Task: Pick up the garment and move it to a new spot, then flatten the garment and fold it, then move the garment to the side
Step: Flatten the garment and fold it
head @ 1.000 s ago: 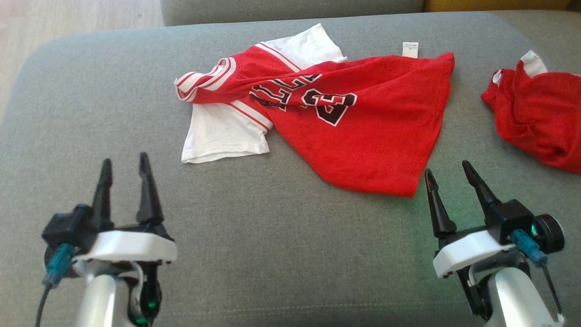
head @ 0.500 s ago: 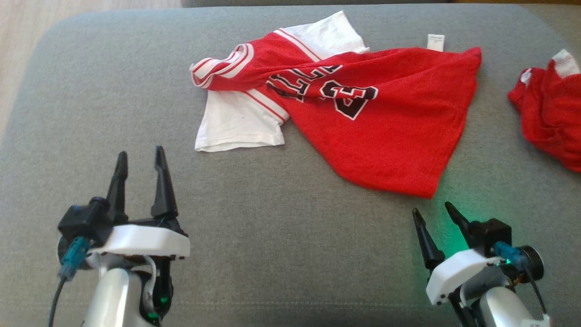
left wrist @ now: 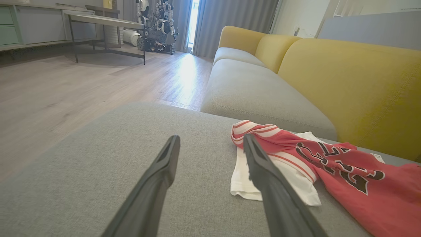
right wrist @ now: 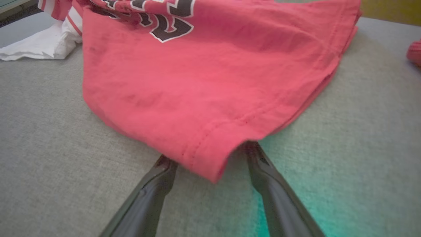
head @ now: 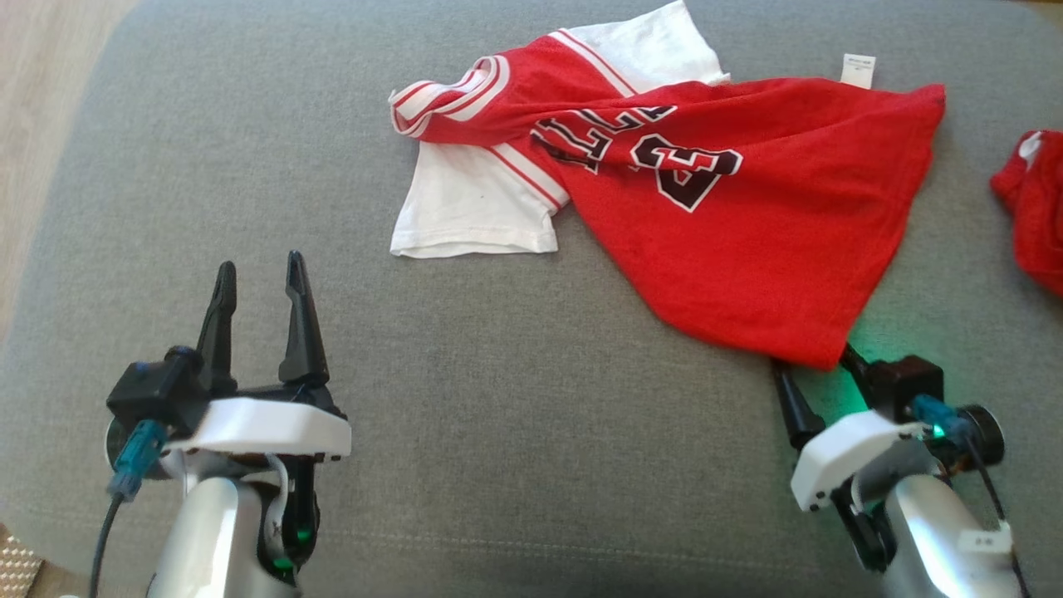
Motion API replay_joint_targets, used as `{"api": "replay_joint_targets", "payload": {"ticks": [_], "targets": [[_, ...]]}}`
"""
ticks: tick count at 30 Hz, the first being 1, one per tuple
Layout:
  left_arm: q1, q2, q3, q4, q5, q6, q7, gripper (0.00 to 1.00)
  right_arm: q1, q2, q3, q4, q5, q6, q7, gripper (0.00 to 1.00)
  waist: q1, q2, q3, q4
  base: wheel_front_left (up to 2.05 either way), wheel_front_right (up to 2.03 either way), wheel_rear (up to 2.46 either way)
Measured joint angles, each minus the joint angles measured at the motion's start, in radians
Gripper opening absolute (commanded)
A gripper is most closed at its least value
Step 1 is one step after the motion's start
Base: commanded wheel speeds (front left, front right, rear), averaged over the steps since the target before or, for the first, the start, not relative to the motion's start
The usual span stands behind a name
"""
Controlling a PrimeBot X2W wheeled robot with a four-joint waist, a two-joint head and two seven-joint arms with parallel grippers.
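We see one left gripper (head: 259, 274) lower left, fingers wide and empty over one grey cushion (head: 498, 399), one red-and-white jersey (head: 706, 216) lying mid-cushion, one right gripper (head: 815, 374) spread wide, tips hidden behind the jersey's near corner, one second red garment (head: 1034, 208) far right.

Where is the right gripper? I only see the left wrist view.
Observer: The right gripper is at the jersey's near corner, fingertips tucked under the hem.
Operator: Has it closed?
Observer: No, the jaws stand open, one on each side of the corner.
Operator: Anything else on the sofa?
Observer: A second red garment lies off to the right, apart from the jersey.
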State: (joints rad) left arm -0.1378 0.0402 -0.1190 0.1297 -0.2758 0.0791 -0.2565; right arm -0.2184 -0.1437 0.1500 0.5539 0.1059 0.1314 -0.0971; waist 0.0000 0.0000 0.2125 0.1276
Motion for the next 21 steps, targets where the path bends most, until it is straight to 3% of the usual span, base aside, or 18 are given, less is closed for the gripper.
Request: {"api": "replay_joint_targets", "payload": {"ticks": [1, 2, 11, 21], "targets": [[0.000, 0.000, 0.000, 0.000, 0.000, 0.000, 0.000, 1.00, -0.008, -0.001, 0.007, 0.004, 0.002, 0.000, -0.001, 0.38, 0.0000, 0.0000, 0.002, 0.002, 0.00, 0.00, 0.00], [0.000, 0.000, -0.001, 0.000, 0.000, 0.001, 0.000, 1.00, -0.017, -0.002, 0.014, 0.009, 0.007, 0.000, -0.002, 0.00, 0.0000, 0.0000, 0.002, 0.004, 0.00, 0.00, 0.00], [0.002, 0.000, 0.001, 0.004, -0.012, 0.009, 0.000, 1.00, -0.023, -0.069, 0.073, -0.060, 0.089, 0.000, 0.056, 0.00, 0.0000, 0.0000, -0.032, -0.018, 0.00, 0.00, 0.00], [0.018, 0.000, -0.006, 0.017, -0.041, 0.011, 0.000, 1.00, 0.100, -0.249, 0.130, -0.356, 0.295, 0.000, 0.400, 0.00, 0.0000, 0.0000, -0.097, -0.067, 0.00, 0.00, 0.00]]}}
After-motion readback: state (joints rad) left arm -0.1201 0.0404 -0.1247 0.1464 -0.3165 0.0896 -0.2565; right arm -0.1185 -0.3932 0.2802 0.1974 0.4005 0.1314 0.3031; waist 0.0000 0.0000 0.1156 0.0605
